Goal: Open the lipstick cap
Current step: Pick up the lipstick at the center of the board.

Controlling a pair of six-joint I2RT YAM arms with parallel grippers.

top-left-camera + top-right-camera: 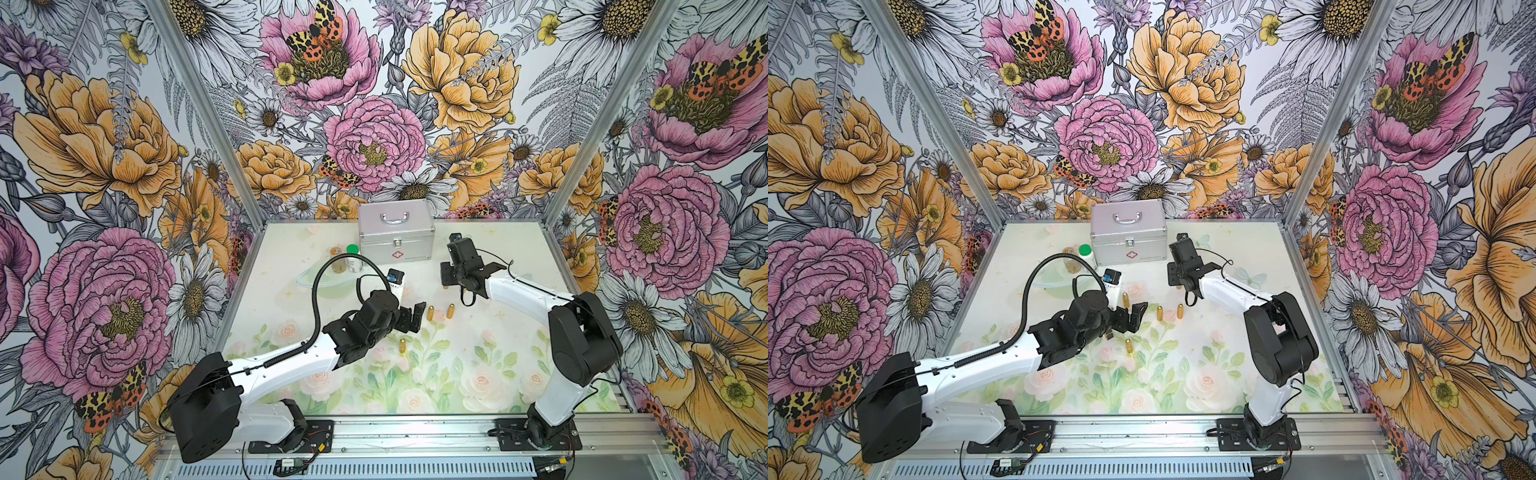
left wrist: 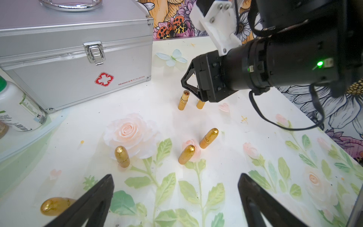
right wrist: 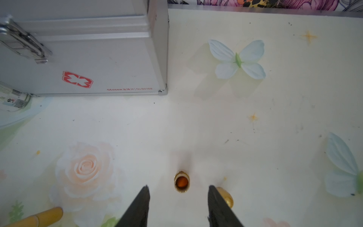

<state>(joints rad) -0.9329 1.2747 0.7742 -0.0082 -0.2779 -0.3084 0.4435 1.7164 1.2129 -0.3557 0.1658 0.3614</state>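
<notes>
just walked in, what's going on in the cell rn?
The right pincer hangs open over an uncapped lipstick that stands on the table. It holds nothing, and a gold cap sits right beside the tube. The left pincer is wide open and empty, near three upright capped lipsticks. So one cap looks to be off already.

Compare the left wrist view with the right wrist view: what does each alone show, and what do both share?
Only the left wrist view shows the right gripper from outside, the left fingers and a capped lipstick beside them. Only the right wrist view looks straight down into the opened lipstick, reddish inside, with a second butterfly at its edge. Both show the first-aid case, the opened lipstick and one butterfly.
</notes>
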